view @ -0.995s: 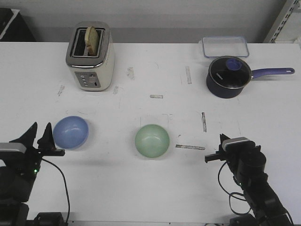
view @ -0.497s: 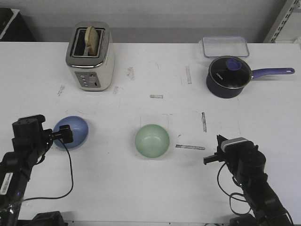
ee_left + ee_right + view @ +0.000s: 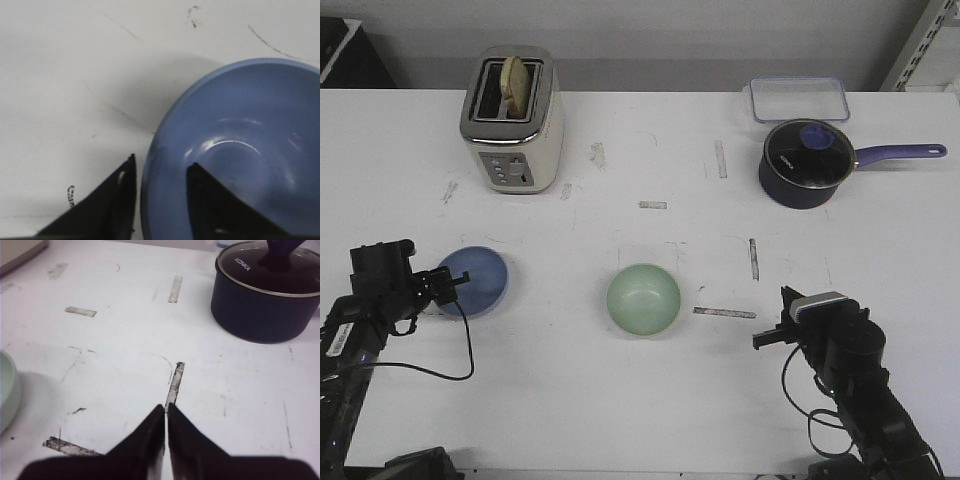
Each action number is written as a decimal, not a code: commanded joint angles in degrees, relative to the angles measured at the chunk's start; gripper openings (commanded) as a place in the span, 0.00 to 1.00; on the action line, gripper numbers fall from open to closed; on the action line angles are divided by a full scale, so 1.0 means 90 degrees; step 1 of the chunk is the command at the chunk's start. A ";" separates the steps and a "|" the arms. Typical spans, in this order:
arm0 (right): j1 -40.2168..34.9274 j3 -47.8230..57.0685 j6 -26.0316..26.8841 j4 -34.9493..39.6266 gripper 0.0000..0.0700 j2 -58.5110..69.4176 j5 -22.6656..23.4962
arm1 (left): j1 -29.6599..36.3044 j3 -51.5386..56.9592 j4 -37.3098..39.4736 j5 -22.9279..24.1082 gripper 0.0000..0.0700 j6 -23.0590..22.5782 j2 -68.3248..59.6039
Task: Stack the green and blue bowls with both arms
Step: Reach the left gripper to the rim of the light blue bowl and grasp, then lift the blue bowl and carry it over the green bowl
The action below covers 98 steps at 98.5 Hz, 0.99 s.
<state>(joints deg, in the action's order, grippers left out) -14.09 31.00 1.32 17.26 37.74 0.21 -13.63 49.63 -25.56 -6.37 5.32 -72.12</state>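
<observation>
The blue bowl sits at the front left of the table and fills the left wrist view. My left gripper is open and straddles the bowl's left rim, one finger outside and one inside; I see a gap between the inner finger and the rim. The green bowl stands upright at the table's middle front, with its edge in the right wrist view. My right gripper is shut and empty, low over the table to the right of the green bowl.
A cream toaster with bread stands at the back left. A dark navy saucepan with a lid and long handle is at the back right, with a clear container behind it. Worn tape marks dot the table.
My left arm swung in and lowered its gripper onto the blue bowl's left rim, fingers now on either side of it. The right arm has barely moved.
</observation>
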 commanded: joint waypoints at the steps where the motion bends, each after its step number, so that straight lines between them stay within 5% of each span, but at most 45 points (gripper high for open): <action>1: -0.0010 0.0053 -0.0029 -0.0058 0.00 0.0015 0.0007 | -0.0029 0.0061 0.0029 -0.0036 0.00 0.0019 -0.0070; 45: -0.0010 0.0053 -0.0029 -0.0061 0.00 0.0017 0.0002 | -0.0024 0.0588 0.0151 -0.0100 0.00 0.0100 -0.0051; 65: -0.0010 0.0053 -0.0029 -0.0063 0.00 0.0022 0.0002 | 0.0134 0.1707 0.0138 -0.1474 0.00 0.1168 0.0027; 74: -0.0010 0.0053 -0.0029 -0.0063 0.00 0.0022 0.0002 | 0.0537 0.2217 0.0068 -0.1921 0.00 0.1270 0.0036; 98: -0.0010 0.0053 -0.0029 -0.0063 0.00 0.0022 0.0002 | 0.2467 0.2696 -0.0070 -0.1892 0.00 0.1268 0.0024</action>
<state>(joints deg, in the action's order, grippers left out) -14.09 31.00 1.32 17.26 37.74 0.21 4.08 73.01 -25.80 -22.90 16.10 -71.48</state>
